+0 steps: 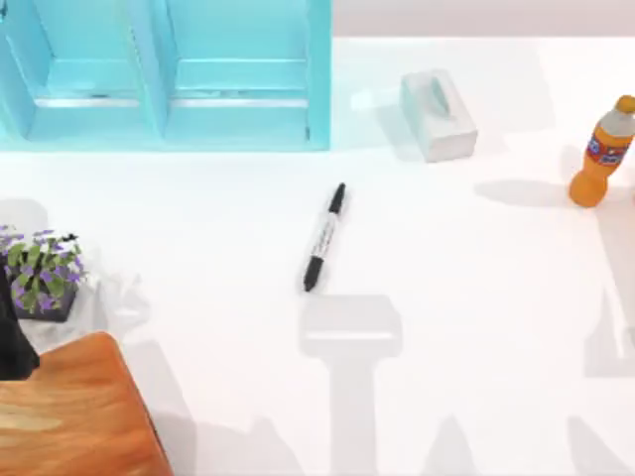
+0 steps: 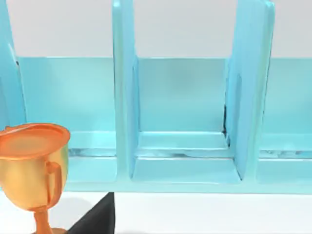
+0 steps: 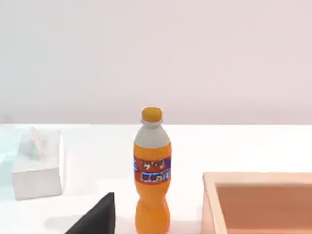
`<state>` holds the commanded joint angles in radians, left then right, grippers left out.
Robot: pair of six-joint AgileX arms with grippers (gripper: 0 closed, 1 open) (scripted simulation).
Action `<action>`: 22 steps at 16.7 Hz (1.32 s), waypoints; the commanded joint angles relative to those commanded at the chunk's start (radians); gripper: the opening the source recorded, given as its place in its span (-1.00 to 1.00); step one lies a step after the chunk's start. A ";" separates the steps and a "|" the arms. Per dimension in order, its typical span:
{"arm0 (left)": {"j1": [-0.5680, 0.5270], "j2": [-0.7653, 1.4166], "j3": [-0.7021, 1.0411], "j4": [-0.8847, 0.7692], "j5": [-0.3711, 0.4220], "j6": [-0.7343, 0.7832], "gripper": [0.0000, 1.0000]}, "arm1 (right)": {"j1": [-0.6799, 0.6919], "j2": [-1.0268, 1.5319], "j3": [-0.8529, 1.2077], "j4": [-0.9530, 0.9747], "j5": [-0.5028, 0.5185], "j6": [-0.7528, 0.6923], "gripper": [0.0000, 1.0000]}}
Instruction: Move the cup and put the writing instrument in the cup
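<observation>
The writing instrument, a slim marker with black cap and pale labelled barrel, lies flat near the middle of the table, slanted with one black end toward the blue shelf. The cup is in view of my left wrist camera. A dark piece of my left arm sits at the table's left edge beside the plant, far from the marker. A black wedge of my left gripper faces the blue shelf. A like wedge of my right gripper faces the orange bottle.
A blue shelf unit stands at the back left. A white tissue box and an orange soda bottle are at the back right. A purple-flowered plant, a wooden block, a gold trophy and a wooden tray are also here.
</observation>
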<state>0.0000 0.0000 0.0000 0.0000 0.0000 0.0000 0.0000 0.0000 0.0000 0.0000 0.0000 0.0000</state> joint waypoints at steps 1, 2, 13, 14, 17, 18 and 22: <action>0.000 0.000 0.000 0.000 0.000 0.000 1.00 | 0.000 0.000 0.000 0.000 0.000 0.000 1.00; 0.000 0.000 0.000 0.000 0.000 0.000 1.00 | 0.000 0.000 0.000 0.000 0.000 0.000 1.00; 0.000 0.000 0.000 0.000 0.000 0.000 1.00 | -0.174 0.645 0.577 -0.474 0.001 -0.170 1.00; 0.000 0.000 0.000 0.000 0.000 0.000 1.00 | -0.199 0.744 0.661 -0.543 0.002 -0.195 1.00; 0.000 0.000 0.000 0.000 0.000 0.000 1.00 | -0.277 1.046 0.920 -0.752 0.001 -0.272 1.00; 0.000 0.000 0.000 0.000 0.000 0.000 1.00 | -0.302 1.145 1.006 -0.821 0.001 -0.297 1.00; 0.000 0.000 0.000 0.000 0.000 0.000 1.00 | -0.395 1.508 1.319 -1.069 -0.001 -0.389 1.00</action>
<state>0.0000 0.0000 0.0000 0.0000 0.0000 0.0000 -0.3952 1.5078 1.3192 -1.0695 -0.0006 -0.3890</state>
